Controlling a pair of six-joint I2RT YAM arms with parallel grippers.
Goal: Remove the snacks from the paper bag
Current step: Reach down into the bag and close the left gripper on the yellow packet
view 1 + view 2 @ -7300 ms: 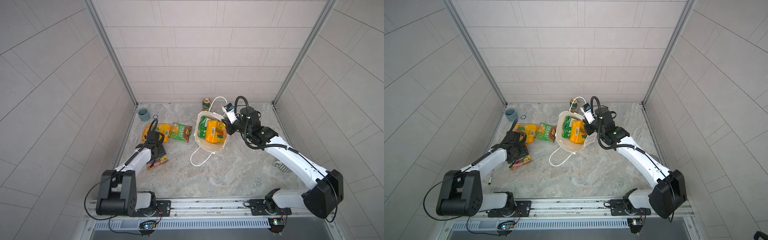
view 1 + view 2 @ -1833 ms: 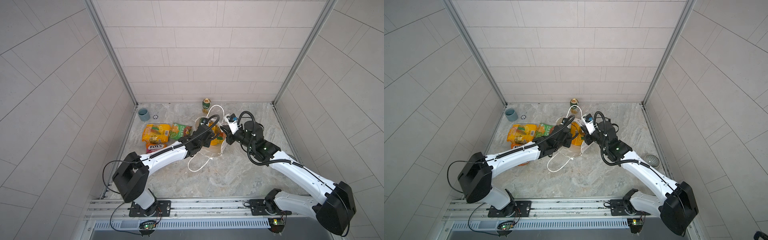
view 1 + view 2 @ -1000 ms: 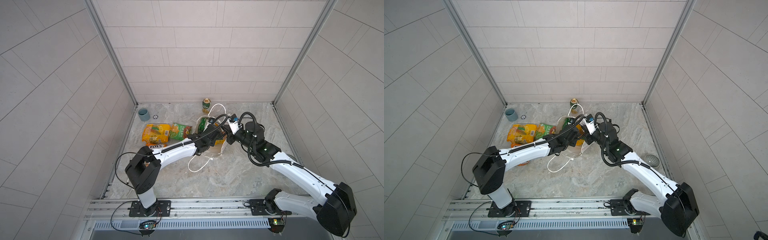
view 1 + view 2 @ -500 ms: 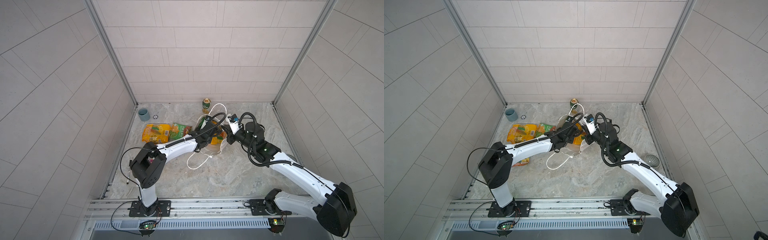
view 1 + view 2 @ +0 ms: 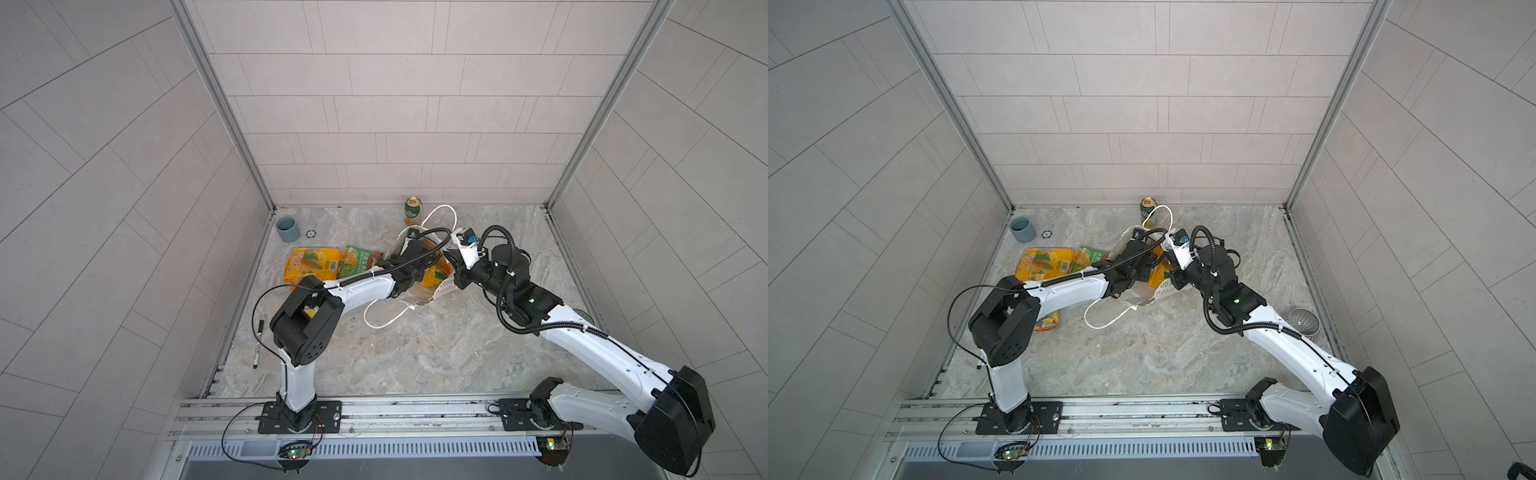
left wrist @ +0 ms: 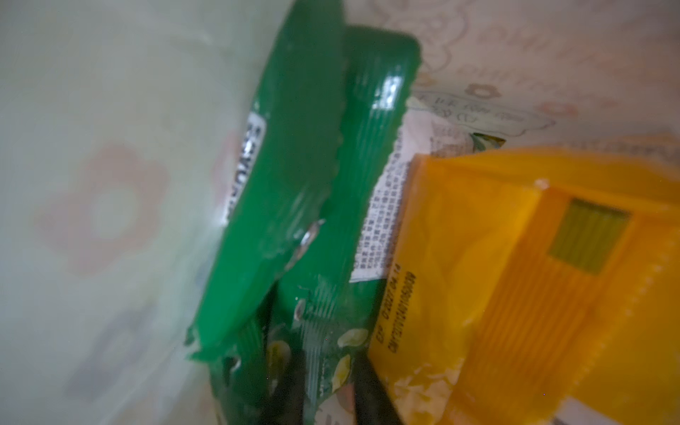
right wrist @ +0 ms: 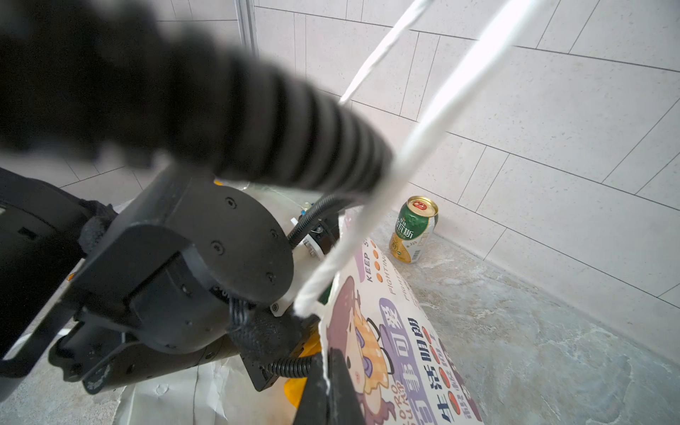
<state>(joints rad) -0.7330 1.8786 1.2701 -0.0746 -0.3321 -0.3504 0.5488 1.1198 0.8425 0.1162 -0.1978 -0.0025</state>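
Note:
The white paper bag [image 5: 419, 296] [image 7: 390, 342] stands on the marble floor, mouth facing up. My right gripper [image 7: 325, 386] [image 5: 451, 268] is shut on its rim, next to the cord handle [image 7: 368, 220], and holds the mouth open. My left arm reaches into the bag. In the left wrist view my left gripper [image 6: 327, 390] stands inside it, its dark fingers [image 6: 368, 390] pressed on both sides of a green snack packet [image 6: 331, 323]. Another green packet [image 6: 287, 176] and an orange one [image 6: 533, 276] lie beside it. Outside, a yellow-orange packet [image 5: 309, 270] and a green packet [image 5: 357, 262] lie left of the bag.
A green-gold can [image 5: 412, 211] stands at the back wall behind the bag. A grey-blue cup [image 5: 288, 229] sits in the back left corner. A small orange packet [image 5: 1046, 322] lies under my left arm. A pen [image 5: 257, 345] lies at the left edge and a grey ribbed dish [image 5: 1302, 321] at the right.
My left gripper has pushed deeper into the bag, opened wider and then narrowed onto the green packet. My right gripper has kept its hold on the rim.

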